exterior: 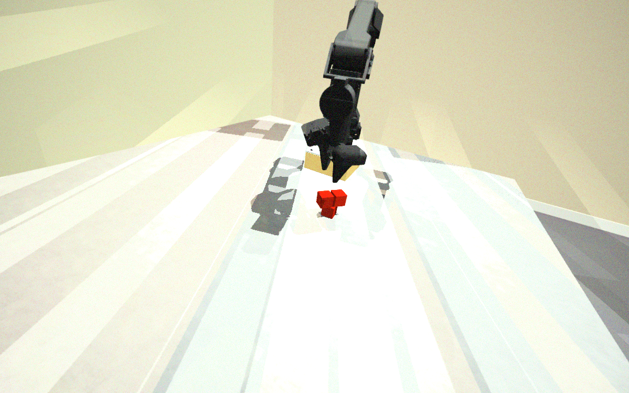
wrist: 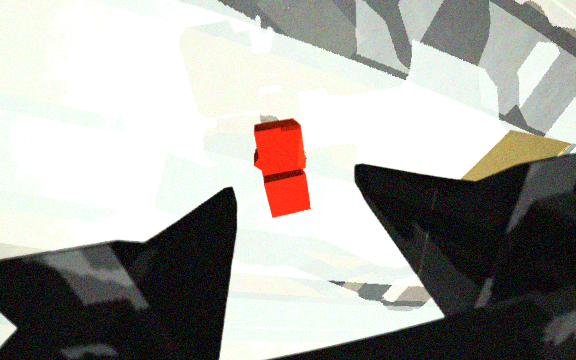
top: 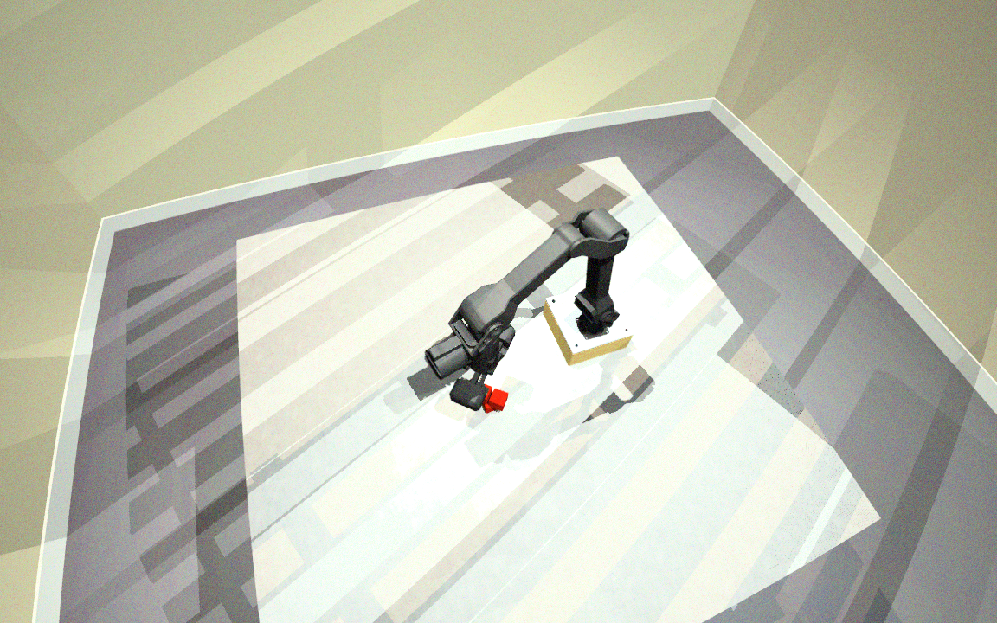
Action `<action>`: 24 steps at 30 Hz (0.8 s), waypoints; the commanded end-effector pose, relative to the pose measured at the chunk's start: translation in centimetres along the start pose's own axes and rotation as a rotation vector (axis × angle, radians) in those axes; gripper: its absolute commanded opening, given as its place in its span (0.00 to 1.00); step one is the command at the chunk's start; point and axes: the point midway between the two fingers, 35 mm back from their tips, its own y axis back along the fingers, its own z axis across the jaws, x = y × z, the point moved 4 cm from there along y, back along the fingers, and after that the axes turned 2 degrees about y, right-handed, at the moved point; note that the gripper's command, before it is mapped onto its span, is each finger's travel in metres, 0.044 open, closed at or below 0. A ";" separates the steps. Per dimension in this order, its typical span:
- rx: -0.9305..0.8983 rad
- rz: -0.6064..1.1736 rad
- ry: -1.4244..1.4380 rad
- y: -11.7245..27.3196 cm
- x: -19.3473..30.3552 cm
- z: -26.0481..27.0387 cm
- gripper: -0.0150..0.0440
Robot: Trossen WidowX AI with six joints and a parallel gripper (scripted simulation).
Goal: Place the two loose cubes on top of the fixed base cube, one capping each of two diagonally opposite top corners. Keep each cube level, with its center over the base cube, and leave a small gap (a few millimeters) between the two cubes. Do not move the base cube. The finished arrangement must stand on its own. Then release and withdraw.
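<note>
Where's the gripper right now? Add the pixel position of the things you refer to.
In the exterior view, the open gripper (top: 479, 404) (exterior: 330, 176) (wrist: 295, 183) hangs just above the two upper red cubes (exterior: 331, 197) (wrist: 283, 170), in front of the arm's base (top: 607, 350) (exterior: 314, 162).

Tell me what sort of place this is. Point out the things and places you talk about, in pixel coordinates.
Probably a robot test bench: a dark arm (top: 537, 271) (exterior: 356, 48) on a white-topped block (top: 562, 331) stands on a broad pale surface (top: 378, 534) (exterior: 356, 303), with small red cubes (top: 498, 399) (exterior: 338, 197) (wrist: 288, 194) stacked below its open fingers (exterior: 328, 176).
</note>
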 end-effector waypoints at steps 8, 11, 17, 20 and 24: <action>-0.006 -0.005 0.000 1.0 -0.1 0.1 0.93; -0.006 -0.005 0.000 1.0 -0.1 0.1 0.93; -0.002 0.001 0.000 0.8 1.7 1.2 0.93; -0.004 0.004 0.000 0.9 5.5 3.3 0.93; -0.005 0.008 0.000 1.0 11.1 5.3 0.93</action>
